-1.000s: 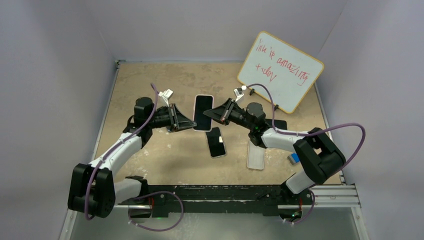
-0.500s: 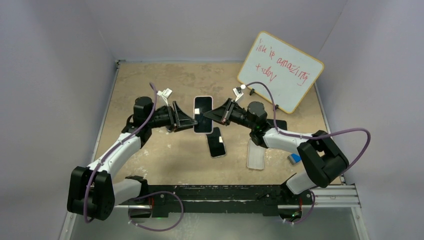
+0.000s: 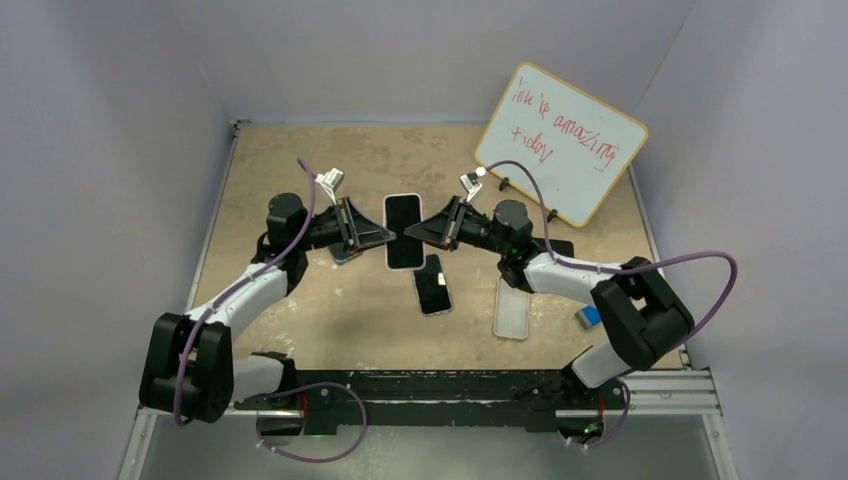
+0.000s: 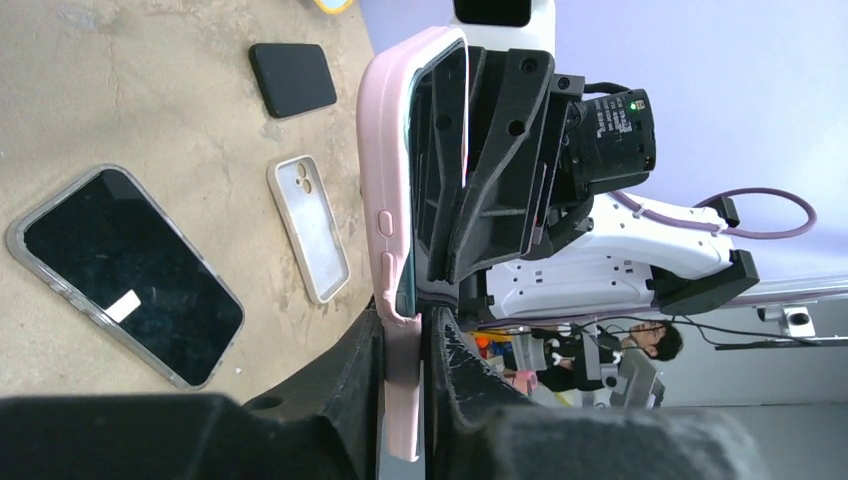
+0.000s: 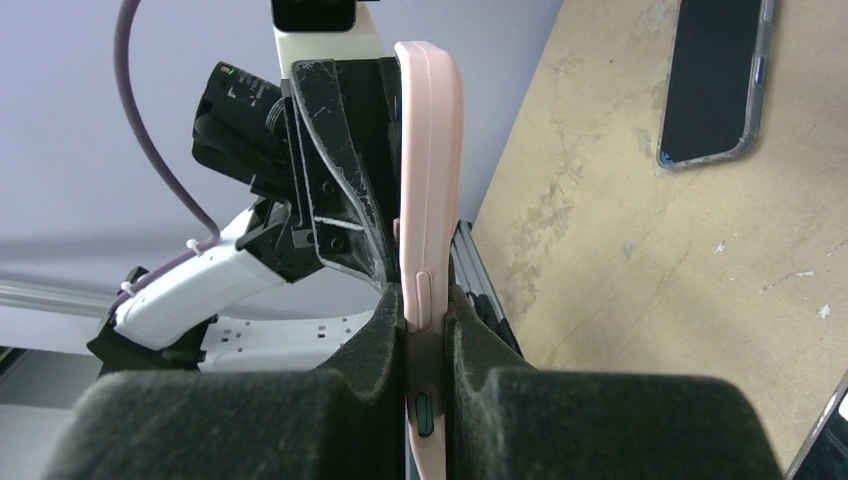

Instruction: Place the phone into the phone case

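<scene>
Across a worn tan table (image 3: pixel 300 300): whiteboard (image 3: pixel 560 140) propped at the far right corner (red scribble on it), two arms stretched in from the near edge. Over mid-table, left hand (image 3: pixel 384 235) and right hand (image 3: pixel 421 229) facing each other, one on each long side of the phone (image 3: pixel 403 225). Sits screen-up in the pink case (image 4: pixel 385 190), held above the table; cannot tell whether fully seated. Left hand: nearly closed, fingers (image 4: pixel 350 372) pinching the pink case at its edge. Right hand: closed tight, fingers (image 5: pixel 375 340) clamped on the opposite edge of the pink case. Just nearer, flat on the table, a second phone (image 3: pixel 432 284) in a clear case, dark screen up. Toward the right edge, an empty pale case (image 3: pixel 511 308), and beyond it a black case (image 3: pixel 556 247), partly hidden by the right arm. Close to the right edge, a small blue item (image 3: pixel 590 317), too small to identify.
</scene>
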### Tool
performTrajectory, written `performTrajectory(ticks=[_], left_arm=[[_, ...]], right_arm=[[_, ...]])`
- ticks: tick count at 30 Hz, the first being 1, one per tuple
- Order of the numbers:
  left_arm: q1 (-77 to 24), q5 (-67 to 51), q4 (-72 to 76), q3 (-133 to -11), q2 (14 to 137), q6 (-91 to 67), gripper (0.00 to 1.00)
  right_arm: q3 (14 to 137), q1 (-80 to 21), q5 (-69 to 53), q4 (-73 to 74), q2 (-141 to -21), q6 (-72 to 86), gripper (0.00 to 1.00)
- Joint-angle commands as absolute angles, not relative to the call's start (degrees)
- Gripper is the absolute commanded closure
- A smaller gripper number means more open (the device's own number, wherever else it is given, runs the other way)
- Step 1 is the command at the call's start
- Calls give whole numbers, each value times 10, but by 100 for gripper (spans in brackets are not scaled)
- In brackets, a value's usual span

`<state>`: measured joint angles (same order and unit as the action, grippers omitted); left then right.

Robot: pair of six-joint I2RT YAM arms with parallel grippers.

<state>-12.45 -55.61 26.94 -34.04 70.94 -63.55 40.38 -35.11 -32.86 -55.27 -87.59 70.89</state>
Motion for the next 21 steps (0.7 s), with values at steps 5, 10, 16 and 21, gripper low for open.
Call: performTrajectory(ticks=[5,10,16,21], left_arm=[[-124,-554,383,-308,720,-684,100],[-124,-546,428,-294,717,-710,100],[-124,-538,449,-292,709,-715,100],[-124,-530,454,-288,699,-711,100]], right_arm=[[428,-351,-362,-572,-865,705,79],[406,-351,-367,-558,-853,695,48],[372,-351,-379,-555,-838,688,31],[353,-352,-387,-552,-831,684,35]])
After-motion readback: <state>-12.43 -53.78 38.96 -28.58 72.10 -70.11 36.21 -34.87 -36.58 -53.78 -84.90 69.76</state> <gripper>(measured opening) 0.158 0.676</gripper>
